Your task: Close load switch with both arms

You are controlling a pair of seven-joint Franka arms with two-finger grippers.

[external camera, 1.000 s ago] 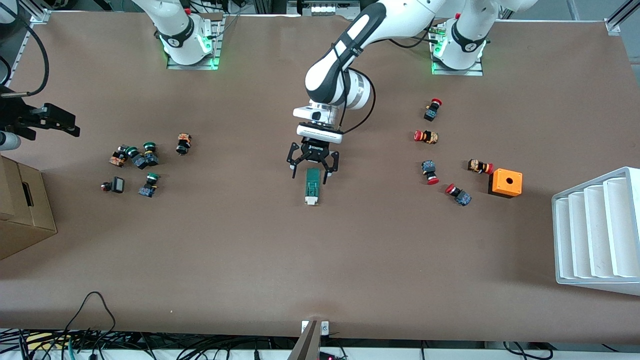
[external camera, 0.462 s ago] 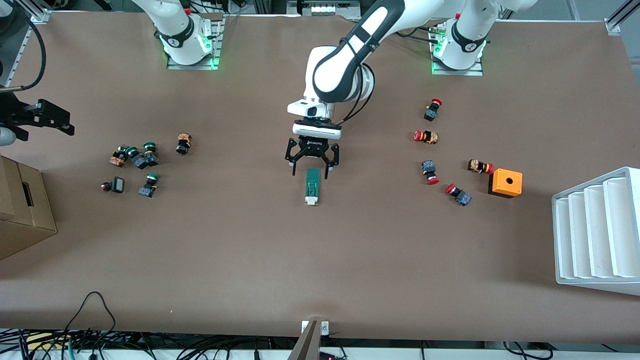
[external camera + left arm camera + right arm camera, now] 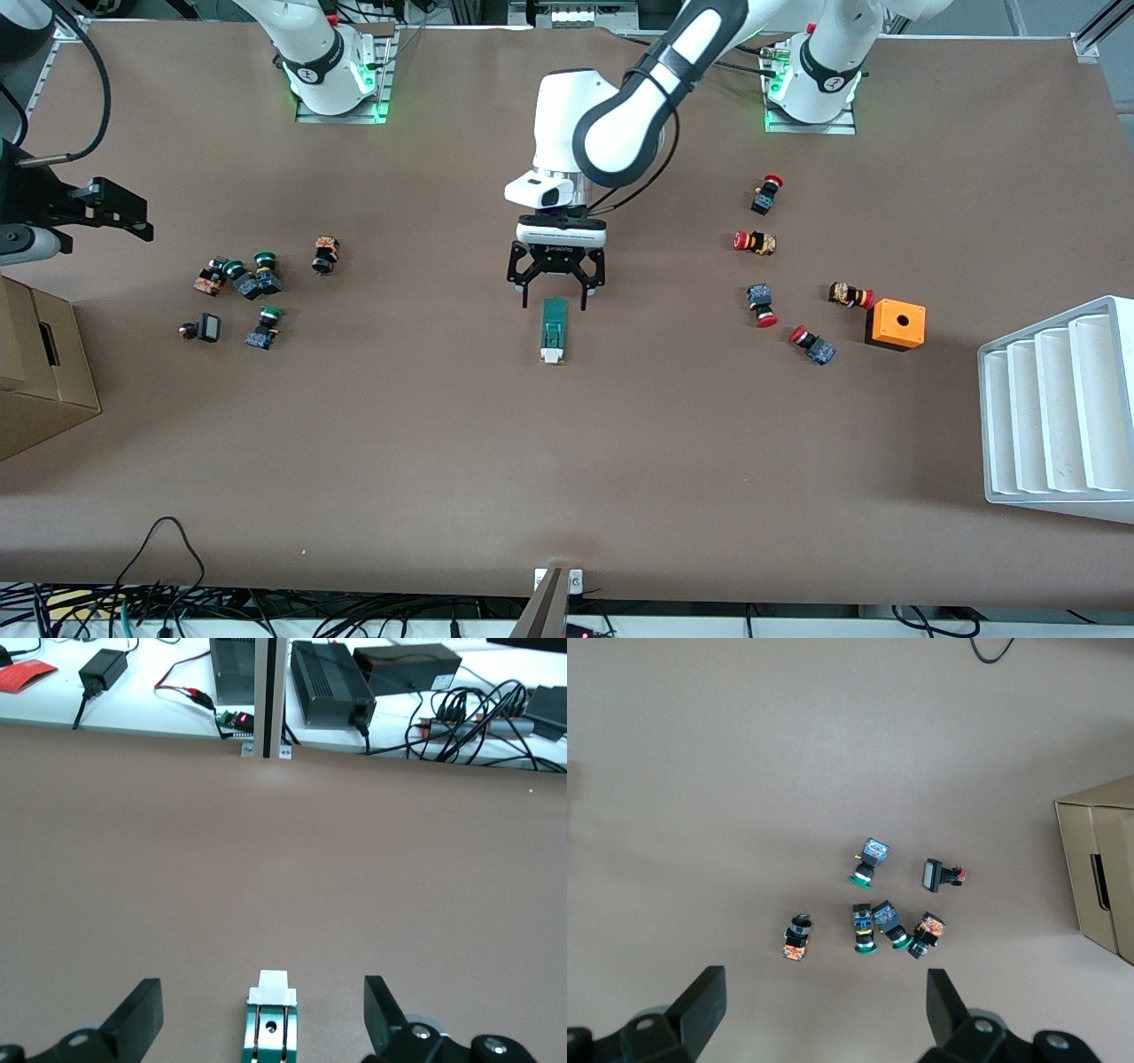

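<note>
We see the load switch point(image 3: 554, 330) lying mid-surface, white end toward the front edge. Our left gripper point(image 3: 556, 298) hovers over its green end, fingers spread. Our right gripper point(image 3: 115, 215), fingers released, hangs over its end's edge.

Orange box point(image 3: 896, 323), white tray point(image 3: 1054, 408), cardboard box point(image 3: 40, 372).

Brown matte surface point(image 3: 567, 461) fills most of the front view, evenly lit, no hard shadows. At the right arm's end sits a cardboard box point(image 3: 40, 372) with a slot handle. At the left arm's end, a white stepped rack point(image 3: 1054, 408). Along the near edge, tangled black cables point(image 3: 177, 611) and a metal post point(image 3: 549, 602). Green lights point(image 3: 376, 111) glow along the top edge. Power supplies point(image 3: 332, 682) line a white bench.
</note>
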